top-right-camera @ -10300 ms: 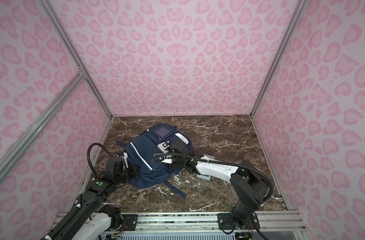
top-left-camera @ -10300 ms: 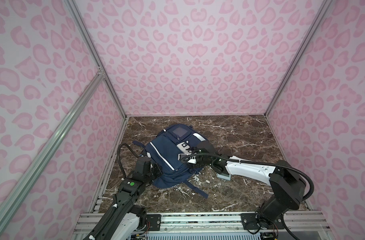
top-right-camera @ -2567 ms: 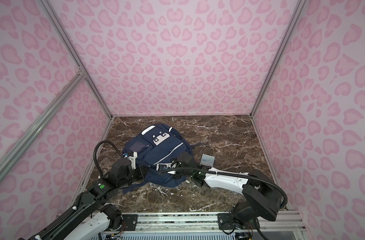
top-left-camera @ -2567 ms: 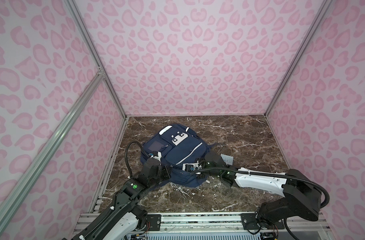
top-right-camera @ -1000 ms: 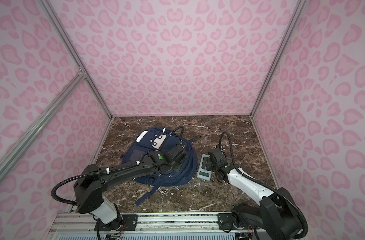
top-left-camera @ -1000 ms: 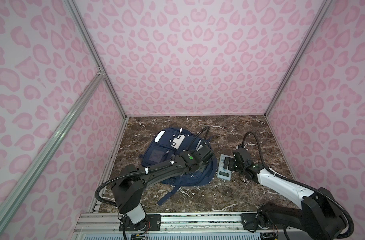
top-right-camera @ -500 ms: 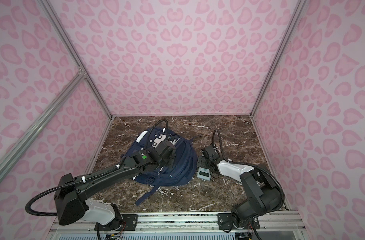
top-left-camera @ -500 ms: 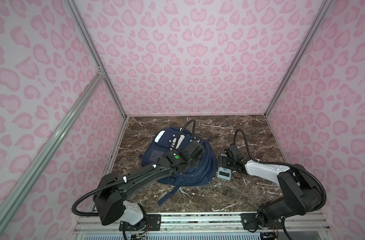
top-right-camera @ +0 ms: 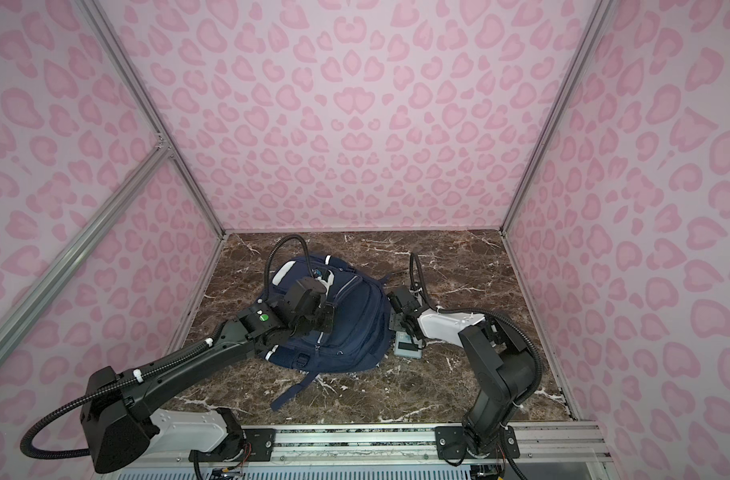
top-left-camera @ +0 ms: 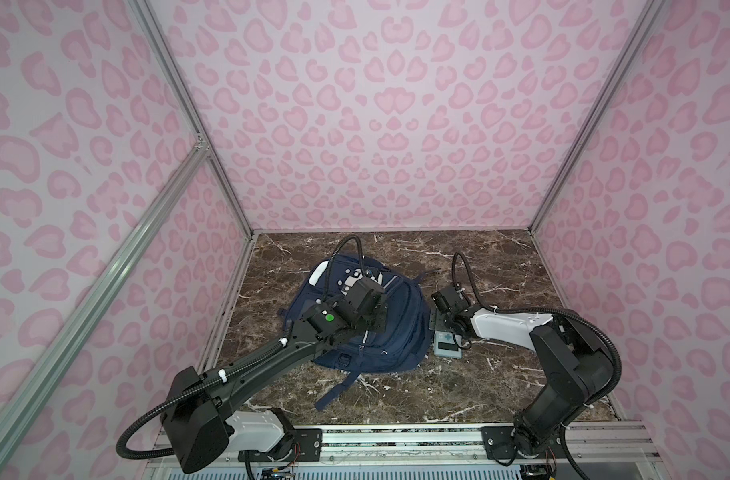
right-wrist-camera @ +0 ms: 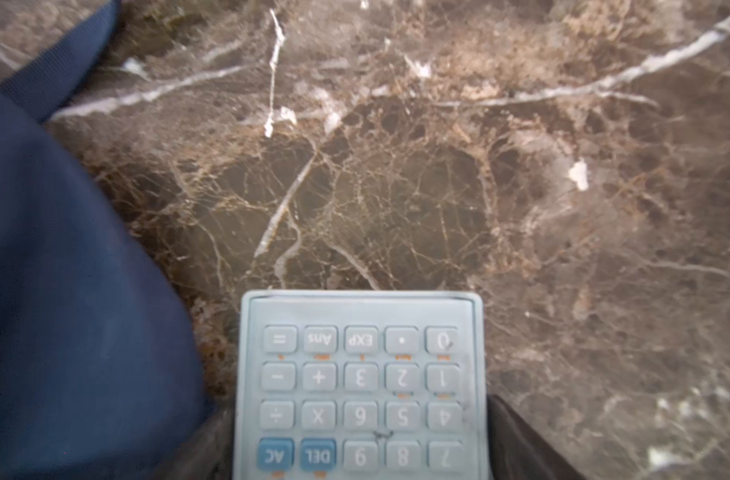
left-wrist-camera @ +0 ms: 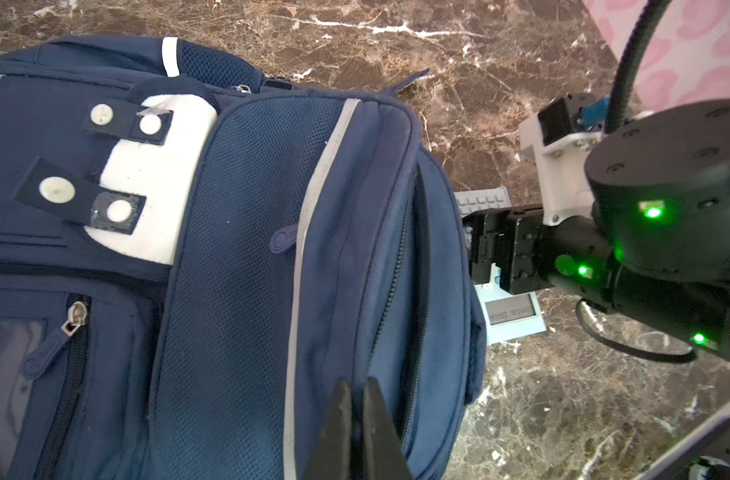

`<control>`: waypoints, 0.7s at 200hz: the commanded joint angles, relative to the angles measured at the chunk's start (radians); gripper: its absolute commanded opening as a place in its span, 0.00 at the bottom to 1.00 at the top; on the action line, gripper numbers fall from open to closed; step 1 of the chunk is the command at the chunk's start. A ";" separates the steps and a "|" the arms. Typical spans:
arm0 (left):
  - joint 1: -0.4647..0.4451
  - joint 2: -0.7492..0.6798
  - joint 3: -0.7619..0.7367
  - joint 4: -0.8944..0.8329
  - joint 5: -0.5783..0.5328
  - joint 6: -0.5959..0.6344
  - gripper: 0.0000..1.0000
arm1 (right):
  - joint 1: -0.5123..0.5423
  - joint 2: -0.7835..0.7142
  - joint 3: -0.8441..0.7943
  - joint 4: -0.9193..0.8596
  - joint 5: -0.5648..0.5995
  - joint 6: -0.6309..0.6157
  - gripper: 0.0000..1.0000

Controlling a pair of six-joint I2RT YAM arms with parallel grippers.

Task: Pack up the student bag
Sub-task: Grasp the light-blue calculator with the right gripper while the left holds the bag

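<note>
Student bag (top-left-camera: 396,328) lies flat on the marble table (top-left-camera: 500,270), pockets up, between your two arms. Calculator (right-wrist-camera: 361,374) sits face up just beside the bag, close against its bulging flank.

Left gripper (left-wrist-camera: 358,384): jaws pressed together over the bag's top panel, next to the long zip (left-wrist-camera: 415,270). You can't tell whether any fabric is pinched between them.

Right gripper (right-wrist-camera: 359,409): jaws spread wide, one finger (right-wrist-camera: 521,440) on either side of the calculator. Contact can't be confirmed.

Risks for you:
- The finger on the bag side is crowded by the flank. Close here and you may trap cloth, or shove the calculator askew.
- The calculator is thin and flat, so fingers riding high will likely slip off its edges.
- The zip shows only a dark slit. Unless that mouth is held open, the calculator will probably jam against the bag.
- The loose strap (top-left-camera: 338,386) trailing off the bag could snag an arm.
</note>
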 commanded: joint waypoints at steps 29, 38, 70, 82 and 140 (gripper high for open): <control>0.078 -0.038 -0.043 0.110 0.183 -0.063 0.03 | -0.033 -0.047 -0.075 -0.140 -0.129 -0.043 0.64; 0.100 -0.043 -0.056 0.136 0.235 -0.077 0.03 | -0.034 -0.088 -0.081 -0.132 -0.132 -0.046 0.62; 0.131 -0.046 -0.069 0.160 0.265 -0.088 0.03 | -0.026 -0.233 -0.055 -0.145 -0.187 -0.064 0.59; 0.131 -0.045 -0.068 0.159 0.257 -0.086 0.03 | -0.005 -0.275 -0.030 -0.165 -0.184 -0.069 0.58; 0.132 -0.023 -0.082 0.192 0.284 -0.109 0.03 | 0.112 -0.275 0.128 -0.133 -0.284 -0.046 0.57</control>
